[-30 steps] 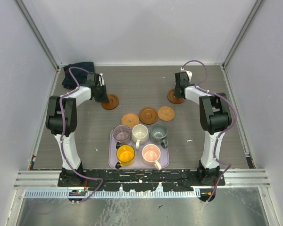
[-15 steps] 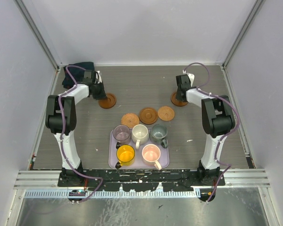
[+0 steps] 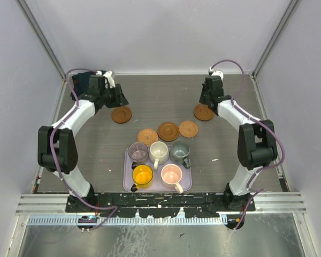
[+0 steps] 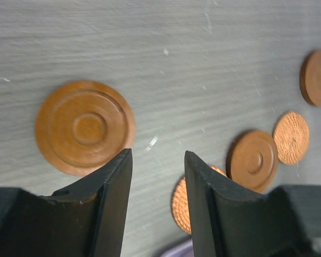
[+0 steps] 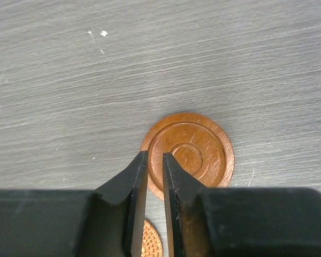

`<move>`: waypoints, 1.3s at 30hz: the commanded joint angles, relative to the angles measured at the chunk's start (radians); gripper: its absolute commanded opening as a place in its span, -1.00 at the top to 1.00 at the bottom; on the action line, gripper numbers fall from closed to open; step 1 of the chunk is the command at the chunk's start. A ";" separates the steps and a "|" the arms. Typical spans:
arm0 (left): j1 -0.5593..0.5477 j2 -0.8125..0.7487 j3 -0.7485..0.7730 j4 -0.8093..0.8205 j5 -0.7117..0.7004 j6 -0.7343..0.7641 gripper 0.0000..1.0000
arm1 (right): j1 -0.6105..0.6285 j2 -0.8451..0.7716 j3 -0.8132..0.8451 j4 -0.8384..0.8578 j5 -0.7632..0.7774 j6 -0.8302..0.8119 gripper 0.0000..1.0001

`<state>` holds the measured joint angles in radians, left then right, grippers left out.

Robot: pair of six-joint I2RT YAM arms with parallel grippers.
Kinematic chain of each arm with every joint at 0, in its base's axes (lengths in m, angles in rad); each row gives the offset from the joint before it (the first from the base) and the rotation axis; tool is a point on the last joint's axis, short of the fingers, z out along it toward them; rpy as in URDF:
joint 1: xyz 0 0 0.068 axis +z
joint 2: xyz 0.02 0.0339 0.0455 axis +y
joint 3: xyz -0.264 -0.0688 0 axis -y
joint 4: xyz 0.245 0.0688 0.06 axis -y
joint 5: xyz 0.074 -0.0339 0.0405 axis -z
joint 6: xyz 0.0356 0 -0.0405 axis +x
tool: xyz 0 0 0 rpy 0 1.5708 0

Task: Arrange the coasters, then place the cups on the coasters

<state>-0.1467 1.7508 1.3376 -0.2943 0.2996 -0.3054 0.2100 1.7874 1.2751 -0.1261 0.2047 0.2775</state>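
The lavender tray (image 3: 157,183) sat on the grey surface (image 3: 160,99) just ahead of the arm bases and held all five cups, each upright. The purple cup (image 3: 137,152), the cream cup (image 3: 159,151) and the grey-green cup (image 3: 180,150) filled its far row, and the yellow cup (image 3: 142,174) and the pink cup (image 3: 171,174) its near row. No cup stood on a coaster. Three coasters lay in a shallow arc just beyond the tray's far edge: a woven coaster (image 3: 147,136), a ringed coaster (image 3: 168,131) and a second woven coaster (image 3: 188,128). Farther out, well apart from each other, the left coaster (image 3: 121,114) and the right coaster (image 3: 204,112) lay flat. The left pincer (image 4: 158,155) hung with its jaws apart and nothing between them, the left coaster just beside one finger. The right pincer (image 5: 155,155) hovered over the edge of the right coaster, its jaws only a narrow slit apart, clamping nothing.
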 commanded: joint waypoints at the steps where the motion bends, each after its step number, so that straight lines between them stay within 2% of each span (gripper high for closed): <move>1: -0.082 -0.069 -0.136 0.017 0.039 0.015 0.09 | 0.042 -0.123 -0.106 0.008 -0.041 -0.025 0.59; 7: -0.212 -0.138 -0.247 0.006 0.003 0.047 0.10 | 0.121 -0.234 -0.254 -0.027 -0.003 -0.032 0.90; 10: -0.243 -0.140 -0.262 0.003 -0.003 0.048 0.16 | 0.140 -0.269 -0.301 -0.028 -0.012 -0.012 0.94; 22: -0.302 -0.016 -0.231 0.011 0.045 0.018 0.92 | 0.181 -0.225 -0.319 -0.040 -0.036 -0.001 0.96; 27: -0.321 0.022 -0.209 0.013 0.052 0.012 0.94 | 0.184 -0.189 -0.321 -0.044 -0.036 -0.001 0.97; 39: -0.327 0.123 -0.167 0.022 0.045 -0.012 0.79 | 0.187 -0.028 -0.242 -0.086 -0.052 0.003 0.98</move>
<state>-0.4713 1.8431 1.1255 -0.3038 0.3332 -0.3038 0.3916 1.7134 0.9668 -0.1997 0.1577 0.2684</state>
